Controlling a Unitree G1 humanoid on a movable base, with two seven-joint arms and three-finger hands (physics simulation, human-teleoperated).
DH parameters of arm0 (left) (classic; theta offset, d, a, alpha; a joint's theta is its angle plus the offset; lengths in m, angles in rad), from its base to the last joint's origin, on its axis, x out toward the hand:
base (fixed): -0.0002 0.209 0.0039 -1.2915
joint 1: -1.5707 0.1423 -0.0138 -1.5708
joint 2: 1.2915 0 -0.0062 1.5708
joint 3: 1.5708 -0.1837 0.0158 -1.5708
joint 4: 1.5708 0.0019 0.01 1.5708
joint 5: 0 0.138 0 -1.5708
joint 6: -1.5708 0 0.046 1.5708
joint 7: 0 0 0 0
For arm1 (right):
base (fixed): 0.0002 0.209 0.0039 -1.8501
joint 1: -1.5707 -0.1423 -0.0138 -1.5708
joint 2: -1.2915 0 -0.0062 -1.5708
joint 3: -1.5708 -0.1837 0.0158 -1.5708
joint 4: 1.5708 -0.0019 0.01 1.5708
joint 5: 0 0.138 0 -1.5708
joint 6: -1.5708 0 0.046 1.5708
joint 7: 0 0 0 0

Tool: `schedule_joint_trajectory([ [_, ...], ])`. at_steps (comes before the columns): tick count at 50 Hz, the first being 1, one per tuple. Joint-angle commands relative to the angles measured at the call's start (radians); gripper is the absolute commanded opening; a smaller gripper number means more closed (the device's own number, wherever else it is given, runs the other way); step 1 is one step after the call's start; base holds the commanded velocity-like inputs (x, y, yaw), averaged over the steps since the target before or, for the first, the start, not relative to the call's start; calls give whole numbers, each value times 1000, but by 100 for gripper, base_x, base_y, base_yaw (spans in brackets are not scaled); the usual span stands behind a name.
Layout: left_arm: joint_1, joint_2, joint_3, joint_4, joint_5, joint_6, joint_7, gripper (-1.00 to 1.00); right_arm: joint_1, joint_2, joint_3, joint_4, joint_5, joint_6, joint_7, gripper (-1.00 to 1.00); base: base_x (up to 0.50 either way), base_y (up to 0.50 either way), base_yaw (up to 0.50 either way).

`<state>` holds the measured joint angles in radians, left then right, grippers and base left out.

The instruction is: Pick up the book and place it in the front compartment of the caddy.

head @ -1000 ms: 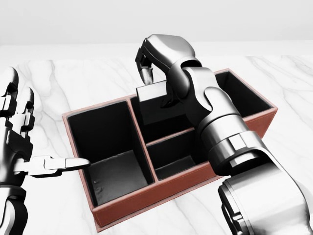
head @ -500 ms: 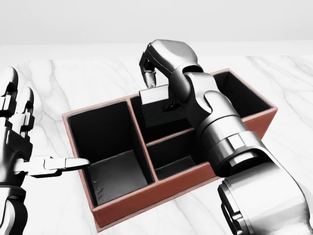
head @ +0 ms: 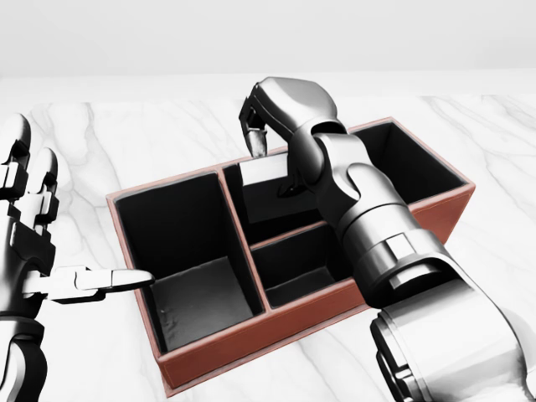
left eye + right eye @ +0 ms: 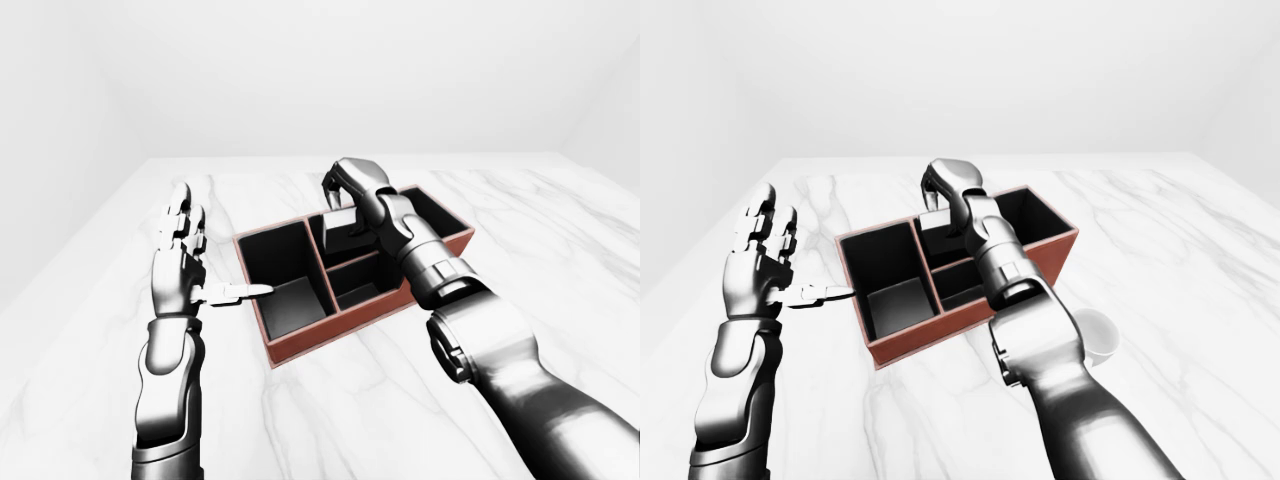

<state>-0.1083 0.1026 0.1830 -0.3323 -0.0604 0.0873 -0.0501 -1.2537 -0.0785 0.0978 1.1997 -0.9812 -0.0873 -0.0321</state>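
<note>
while the right hand (image 3: 266, 126) hangs over the caddy (image 3: 276, 322), its fingers curl down round the top edge of the book (image 3: 266, 172), a dark slab standing upright in the upper middle compartment of the head view, partly sunk below the rim; whether the grip is firm or slackening i cannot tell, since the arm hides most of it; the left hand (image 3: 38, 243) is open, fingers spread upward and thumb pointing at the caddy's left wall, just beside it and holding nothing; a white cup (image 4: 1095, 335) sits on the marble surface (image 3: 126, 134) to the right of the caddy in the right-eye view; to do this step well, i judge the book should go straight down, kept clear of the divider, until it rests on the floor of the compartment; only then should the fingers spread, and the hand rise vertically so it does not drag the book up or tip it; the left hand could steady the wall if the caddy slides.
</note>
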Motion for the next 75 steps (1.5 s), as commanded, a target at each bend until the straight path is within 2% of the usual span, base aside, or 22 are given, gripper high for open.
schedule_joint_trajectory([
  [1, -2, 0, 1, 4, -1, 0, 0, 95, -8, 3, -20, -4, -19, 0, -39, -100, 0, 0, 0],
  [75, -2, 0, 0, 11, 1, 0, 0, 95, 10, 21, -14, 18, -34, 0, -147, -100, 0, 0, 0],
])
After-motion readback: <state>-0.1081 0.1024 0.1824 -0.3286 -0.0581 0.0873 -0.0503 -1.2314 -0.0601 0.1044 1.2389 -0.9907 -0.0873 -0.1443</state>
